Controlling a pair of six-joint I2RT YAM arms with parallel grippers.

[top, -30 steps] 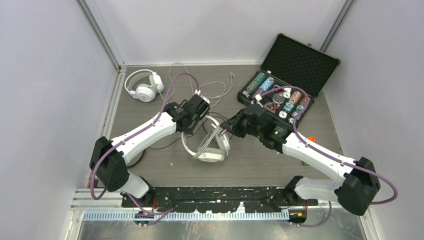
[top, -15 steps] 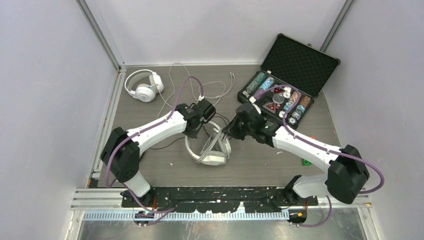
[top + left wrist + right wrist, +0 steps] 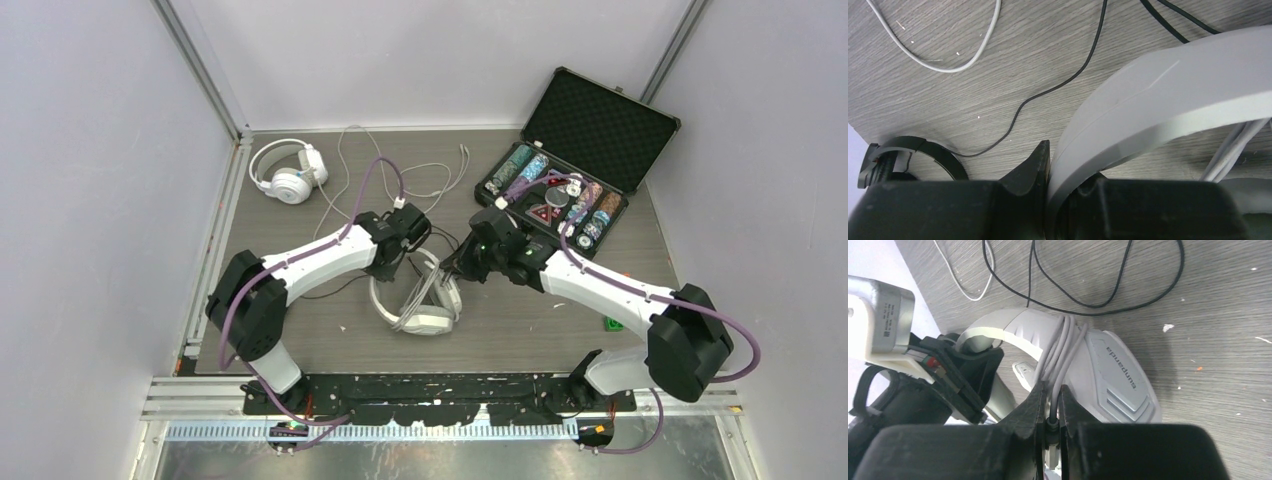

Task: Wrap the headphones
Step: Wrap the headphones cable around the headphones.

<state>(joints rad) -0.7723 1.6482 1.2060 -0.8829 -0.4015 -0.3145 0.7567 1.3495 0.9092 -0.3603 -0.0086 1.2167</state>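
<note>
A white headset (image 3: 418, 300) lies at the table's middle, and its white cable (image 3: 1063, 342) is wound in several turns round the headband. My left gripper (image 3: 404, 240) (image 3: 1052, 162) is shut on the headband (image 3: 1173, 85). My right gripper (image 3: 459, 263) (image 3: 1051, 402) is shut on the cable just above its plug, beside the ear cup (image 3: 1120, 382). Another white headset (image 3: 286, 172) rests at the back left. A thin black cable (image 3: 1058, 85) runs over the wood, and a black curved band (image 3: 915, 150) shows at the left wrist view's lower left.
An open black case of poker chips (image 3: 575, 170) stands at the back right, close behind my right arm. Loose white cable (image 3: 425, 172) trails across the back middle. A small green piece (image 3: 612, 323) lies by the right arm. Walls close in on three sides.
Both arms have come down a little. Both grips hold as before.
</note>
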